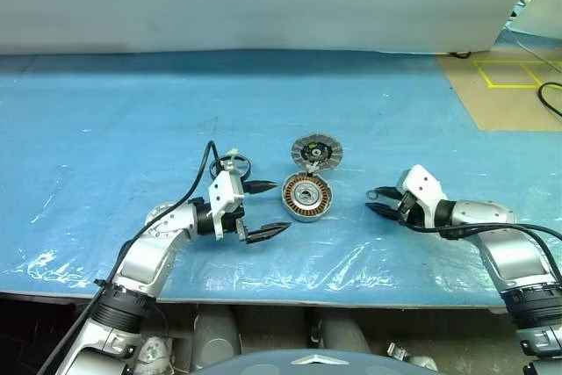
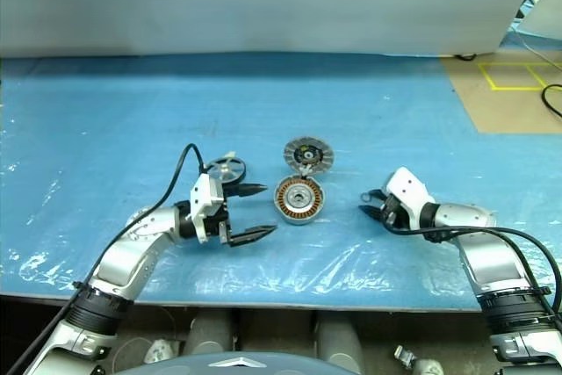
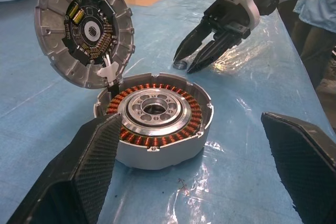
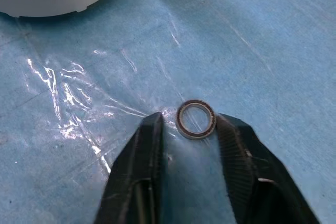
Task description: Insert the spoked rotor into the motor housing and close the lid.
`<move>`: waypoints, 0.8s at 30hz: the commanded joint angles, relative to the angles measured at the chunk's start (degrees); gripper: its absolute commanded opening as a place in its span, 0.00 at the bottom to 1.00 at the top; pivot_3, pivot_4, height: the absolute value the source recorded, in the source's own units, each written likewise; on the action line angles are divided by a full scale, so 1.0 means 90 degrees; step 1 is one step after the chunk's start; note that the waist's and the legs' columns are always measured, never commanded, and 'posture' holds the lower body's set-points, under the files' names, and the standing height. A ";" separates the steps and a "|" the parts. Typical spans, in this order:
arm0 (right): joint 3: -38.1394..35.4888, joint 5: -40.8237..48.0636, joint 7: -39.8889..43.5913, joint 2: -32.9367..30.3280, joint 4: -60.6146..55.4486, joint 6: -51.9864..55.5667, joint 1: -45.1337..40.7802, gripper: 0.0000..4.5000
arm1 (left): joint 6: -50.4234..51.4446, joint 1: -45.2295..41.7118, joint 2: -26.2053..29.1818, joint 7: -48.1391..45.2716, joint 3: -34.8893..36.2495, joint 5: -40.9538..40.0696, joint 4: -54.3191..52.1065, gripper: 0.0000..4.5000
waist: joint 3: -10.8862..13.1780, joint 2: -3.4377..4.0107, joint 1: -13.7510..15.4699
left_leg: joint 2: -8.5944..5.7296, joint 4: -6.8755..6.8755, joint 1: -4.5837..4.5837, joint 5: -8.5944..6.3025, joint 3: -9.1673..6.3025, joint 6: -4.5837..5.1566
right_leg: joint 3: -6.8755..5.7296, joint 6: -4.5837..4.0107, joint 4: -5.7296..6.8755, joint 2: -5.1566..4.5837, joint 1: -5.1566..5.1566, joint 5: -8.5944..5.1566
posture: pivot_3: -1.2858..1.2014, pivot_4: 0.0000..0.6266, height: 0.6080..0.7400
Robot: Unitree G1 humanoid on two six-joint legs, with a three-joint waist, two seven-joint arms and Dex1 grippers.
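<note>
Copper windings ringed the motor housing (image 3: 155, 121); beside it, left tool (image 1: 262, 210) gaped, half-hiding the spoked rotor (image 1: 234, 165); right tool (image 4: 187, 121) narrowed around a small ring (image 4: 196, 119).

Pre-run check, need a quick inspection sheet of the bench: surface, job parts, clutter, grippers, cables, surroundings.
Surface: blue table cover under wrinkled clear film.
Job's things: motor housing open, copper windings showing, no rotor inside; lid tilted up behind it, ribbed face with black centre showing; spoked rotor on the table, apart from the housing.
Clutter: small metal ring flat on the film.
Grippers: left gripper open, aimed at the housing; right gripper narrowed, fingertips either side of the ring.
Cables: black cable along the left arm, another on the right.
Surroundings: brown patch of bench top with yellow tape.
</note>
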 commanded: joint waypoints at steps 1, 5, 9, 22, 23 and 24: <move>0.0080 -0.0252 -0.0025 -0.0138 0.0173 -0.0042 0.0024 0.15 | -0.0078 -0.0089 0.0029 0.0000 0.0131 -0.0074 -0.0069 1.00 | 0.0000 0.0000 0.0000 | 0.0000 0.0000 0.0000 0.0000 0.0000 0.0000 | 0.0000 0.0000 0.0000 0.0000 0.0000 0.0000 | 0.52 0.24 1.00; 0.0089 -0.0237 -0.0022 -0.0100 0.0131 -0.0076 -0.0064 0.15 | -0.0082 -0.0105 0.0027 0.0004 0.0133 -0.0075 -0.0059 1.00 | 0.0000 0.0000 0.0000 | 0.0000 0.0000 0.0000 0.0000 0.0000 0.0000 | 0.0000 0.0000 0.0000 0.0000 0.0001 0.0000 | 0.52 0.24 1.00; -0.0044 0.0077 0.0084 0.0012 -0.0147 0.0049 -0.0171 0.15 | -0.0087 -0.0092 0.0045 0.0002 0.0150 -0.0076 -0.0061 1.00 | 0.0000 0.0000 -0.0003 | 0.0000 0.0000 0.0000 0.0000 0.0000 0.0000 | 0.0000 0.0000 0.0000 0.0000 0.0000 0.0000 | 0.52 0.24 1.00; -0.0003 0.1311 0.0683 0.0070 -0.1835 0.1105 -0.0565 0.15 | -0.0116 -0.0129 0.0083 -0.0060 0.0176 -0.0091 0.0019 1.00 | 0.0001 0.0001 0.0007 | 0.0000 -0.0004 -0.0004 0.0000 0.0000 0.0000 | -0.0001 0.0000 -0.0002 0.0000 -0.0006 0.0000 | 0.52 0.24 1.00; 0.0050 0.1289 0.0672 0.0101 -0.1843 0.1121 -0.0597 0.15 | -0.0117 -0.0110 0.0082 -0.0062 0.0178 -0.0098 0.0016 1.00 | 0.0001 0.0001 0.0005 | 0.0000 -0.0004 -0.0004 0.0000 0.0000 0.0000 | -0.0001 0.0000 -0.0002 0.0000 -0.0006 0.0000 | 0.52 0.24 1.00; 0.0132 0.1220 0.0643 0.0148 -0.1808 0.1111 -0.0642 0.15 | -0.0112 -0.0090 0.0080 -0.0060 0.0181 -0.0107 0.0011 1.00 | 0.0001 0.0001 0.0004 | 0.0001 -0.0004 -0.0004 0.0000 0.0000 0.0000 | 0.0000 0.0000 -0.0002 0.0001 -0.0006 0.0000 | 0.52 0.24 1.00</move>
